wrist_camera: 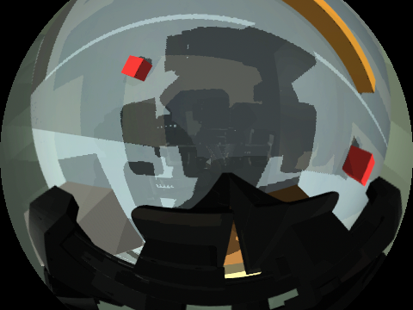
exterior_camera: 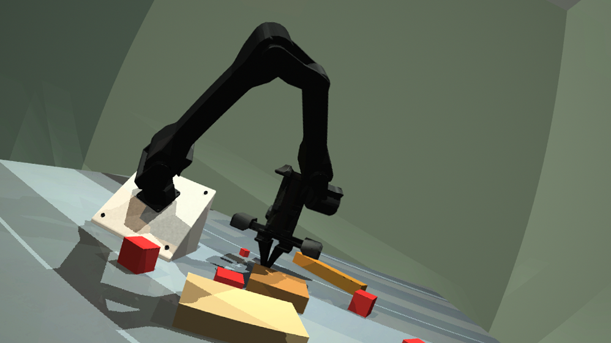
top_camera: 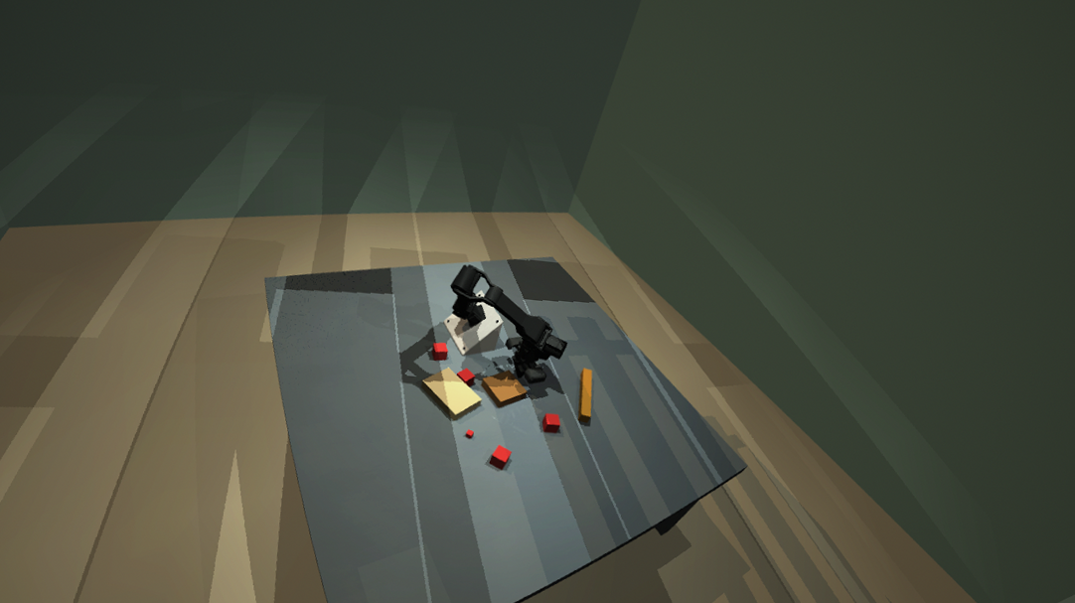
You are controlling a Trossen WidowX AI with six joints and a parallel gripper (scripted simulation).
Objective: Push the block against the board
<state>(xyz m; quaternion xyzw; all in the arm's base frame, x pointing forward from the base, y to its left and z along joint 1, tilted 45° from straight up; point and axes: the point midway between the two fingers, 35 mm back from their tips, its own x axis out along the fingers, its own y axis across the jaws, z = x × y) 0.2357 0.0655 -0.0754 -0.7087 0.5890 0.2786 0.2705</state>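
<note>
The square block (top_camera: 503,390) (exterior_camera: 278,280) (wrist_camera: 289,192) is orange-brown and lies flat. The board (top_camera: 453,395) (exterior_camera: 243,307) (wrist_camera: 243,275) is pale yellow and lies flat beside it. In the top view a narrow strip of table shows between them, and their facing sides look not quite parallel. My gripper (top_camera: 519,376) (exterior_camera: 266,265) (wrist_camera: 226,177) is shut and empty, pointing down at the block's far side, away from the board. The block hides the lowest part of the tips in the exterior view; whether they touch it I cannot tell.
A red block (top_camera: 466,375) (exterior_camera: 229,276) sits close to the board and the square block. Other red cubes (top_camera: 439,351) (exterior_camera: 363,303) (wrist_camera: 137,68) stand around. An orange bar (top_camera: 586,395) (exterior_camera: 330,273) (wrist_camera: 347,47) lies beyond the gripper. The white wedge base (exterior_camera: 190,212) is behind.
</note>
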